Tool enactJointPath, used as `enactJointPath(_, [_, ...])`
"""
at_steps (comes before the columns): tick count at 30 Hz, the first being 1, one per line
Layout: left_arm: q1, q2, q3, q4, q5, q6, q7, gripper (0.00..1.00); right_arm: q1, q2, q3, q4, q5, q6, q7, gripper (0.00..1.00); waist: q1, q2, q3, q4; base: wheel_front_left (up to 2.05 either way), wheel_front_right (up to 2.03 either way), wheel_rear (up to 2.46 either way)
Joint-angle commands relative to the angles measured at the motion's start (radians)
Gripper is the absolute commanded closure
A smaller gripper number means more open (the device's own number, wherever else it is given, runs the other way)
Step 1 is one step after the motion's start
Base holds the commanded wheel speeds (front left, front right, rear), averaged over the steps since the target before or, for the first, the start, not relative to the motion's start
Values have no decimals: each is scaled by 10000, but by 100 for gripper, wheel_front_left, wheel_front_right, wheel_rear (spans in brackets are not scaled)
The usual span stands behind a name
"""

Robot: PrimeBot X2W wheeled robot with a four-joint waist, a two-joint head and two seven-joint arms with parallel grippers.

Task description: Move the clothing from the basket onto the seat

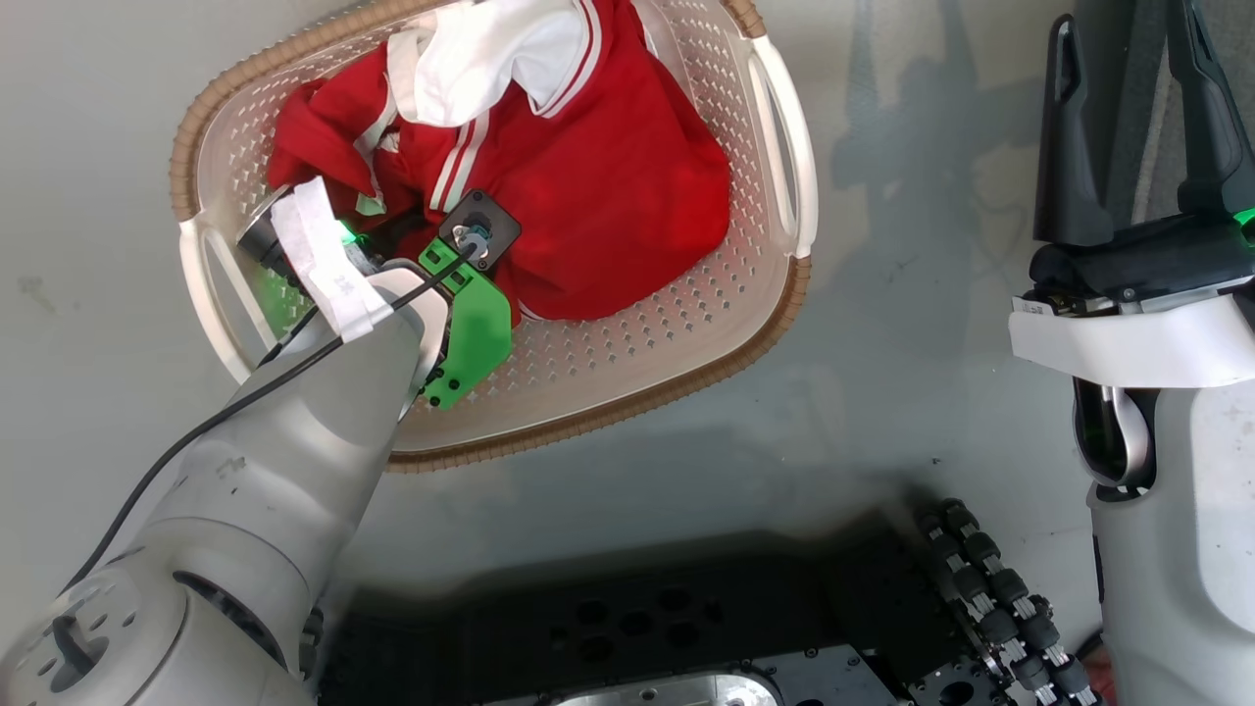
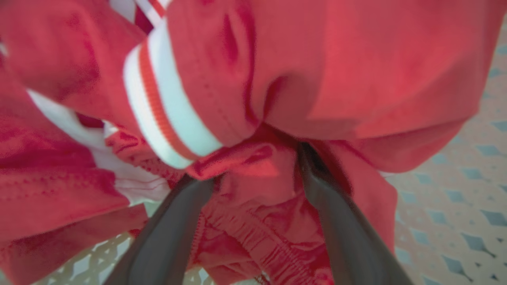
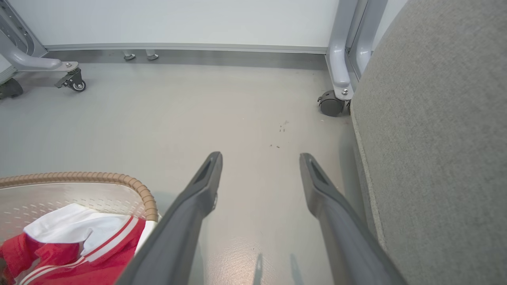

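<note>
The basket [image 1: 608, 412], cream with a brown rim, stands on the floor and holds red clothing [image 1: 608, 176] with white stripes and a white piece on top. My left arm reaches down into the basket. In the left wrist view my left gripper [image 2: 253, 166] is open, its two fingers spread wide and pushed into the red clothing [image 2: 317, 59], with folds of cloth between them. My right gripper [image 1: 1128, 59] hangs open and empty above the floor, to the right of the basket [image 3: 119, 180] and close beside the grey seat [image 3: 435, 138]. A corner of the clothing [image 3: 79, 245] shows there too.
My black wheeled base [image 1: 990, 588] lies just below the basket. A grey metal frame on a castor [image 3: 330, 103] stands against the seat's far end, and another castor [image 3: 75, 83] is at the far left by the wall. Grey floor [image 3: 237, 111] stretches between basket and seat.
</note>
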Motion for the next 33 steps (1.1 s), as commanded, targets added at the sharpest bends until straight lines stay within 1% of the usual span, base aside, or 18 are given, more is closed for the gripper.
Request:
enactJointPath(1, [-119, 26, -37, 27, 9, -44, 82, 0, -64, -34, -8, -54, 41, -14, -17, 0, 0, 0, 46, -14, 0, 0, 0])
enactJointPath(7, [-189, 23, -115, 33, -59, -50, 188, 0, -2, -34, -59, -122, 29, -14, -17, 0, 0, 0, 179, -42, 0, 0, 0])
enactJointPath(8, [-198, 33, -135, 34, -50, -44, 221, 4, 8, -34, -65, -125, 28, -14, -17, 0, 0, 0, 198, -51, 0, 0, 0])
enactJointPath(9, [-211, 46, -185, 32, -5, -39, 220, 29, 12, -34, -70, -118, 19, -14, -17, 0, 0, 0, 220, -61, 0, 0, 0])
enactJointPath(10, [-238, 57, -223, 31, 39, 16, 145, 75, 2, -34, -69, -112, 10, -14, -17, 0, 0, 0, 238, -68, 0, 0, 0])
enactJointPath(11, [-252, 65, -252, 30, 47, 19, 125, 100, -15, -34, -64, -103, 9, -14, -17, 0, 0, 0, 247, -76, 0, 0, 0])
enactJointPath(15, [-220, 68, -322, 28, 20, 5, 20, 100, -50, -34, -65, -23, 51, -14, -17, 0, 0, 0, 181, -94, 0, 0, 0])
enactJointPath(19, [-63, 47, -378, 23, -37, -24, -116, 100, -70, -34, -41, 104, 161, -14, -17, 0, 0, 0, -114, -109, 0, 0, 0])
enactJointPath(23, [147, 32, -371, 25, -116, 118, -381, 100, -116, -34, 57, 283, 306, -14, -17, 0, 0, 0, -654, -160, 0, 0, 0])
enactJointPath(29, [934, -46, -235, 22, -497, 206, -1226, 100, 290, -34, 305, 783, 517, -14, -17, 0, 0, 0, -2352, -192, 0, 0, 0])
enactJointPath(33, [1709, -85, -107, -24, -772, 173, -1602, 100, 749, -34, 416, 1100, 584, -14, -17, 0, 0, 0, -3618, -156, 0, 0, 0])
